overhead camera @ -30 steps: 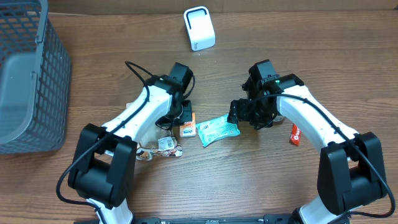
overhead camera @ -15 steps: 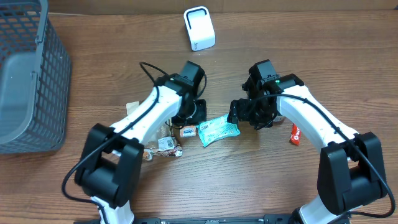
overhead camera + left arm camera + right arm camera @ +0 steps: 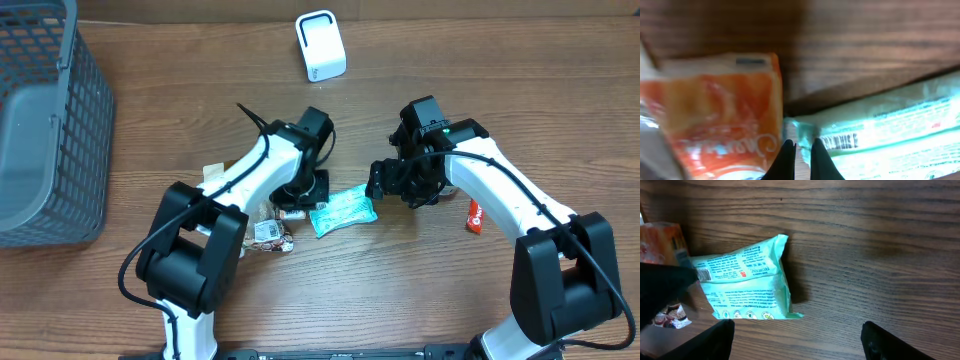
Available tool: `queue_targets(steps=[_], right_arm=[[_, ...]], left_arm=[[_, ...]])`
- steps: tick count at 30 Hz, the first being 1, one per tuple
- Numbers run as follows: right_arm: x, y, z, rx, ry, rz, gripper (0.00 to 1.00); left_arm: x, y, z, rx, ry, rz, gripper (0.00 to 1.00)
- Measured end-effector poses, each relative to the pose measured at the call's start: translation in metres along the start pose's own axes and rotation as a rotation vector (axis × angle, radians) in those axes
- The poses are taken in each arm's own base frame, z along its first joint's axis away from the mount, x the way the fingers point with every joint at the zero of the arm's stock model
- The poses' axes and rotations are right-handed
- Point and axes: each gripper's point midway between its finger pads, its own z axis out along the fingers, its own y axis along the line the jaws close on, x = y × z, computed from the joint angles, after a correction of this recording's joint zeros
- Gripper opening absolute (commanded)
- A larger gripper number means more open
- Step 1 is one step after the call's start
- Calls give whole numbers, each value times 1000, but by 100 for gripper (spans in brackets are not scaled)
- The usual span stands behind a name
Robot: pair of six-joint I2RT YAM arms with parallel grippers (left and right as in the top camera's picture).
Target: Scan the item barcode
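Observation:
A teal packet point(image 3: 342, 211) lies flat on the wooden table, its printed side and barcode point(image 3: 840, 140) facing up. A small orange packet point(image 3: 722, 107) lies against its left end. My left gripper point(image 3: 305, 189) is shut, its tips point(image 3: 802, 151) low over the seam between the two packets with nothing held. My right gripper point(image 3: 392, 181) hovers just right of the teal packet point(image 3: 744, 283), open wide point(image 3: 797, 344), with bare wood between its fingers point(image 3: 715, 339). The white scanner point(image 3: 320, 45) stands at the back of the table.
A grey plastic basket point(image 3: 45, 120) fills the far left. A small patterned wrapper point(image 3: 268, 234) and a pale packet point(image 3: 213, 172) lie beside the left arm. A red packet point(image 3: 475, 214) lies by the right arm.
My left arm has swung right, bringing its shut gripper over the orange packet to the teal packet's left end. The teal packet shifted slightly. The right arm has not moved.

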Motion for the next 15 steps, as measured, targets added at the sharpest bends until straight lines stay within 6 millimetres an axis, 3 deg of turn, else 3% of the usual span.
queue_targets(steps=[5, 15], right_arm=[[0, 0, 0, 0, 0, 1, 83], [0, 0, 0, 0, 1, 1, 83]], left_arm=[[-15, -2, -11, 4, -46, 13, 11], [-18, 2, -12, -26, -63, 15, 10]])
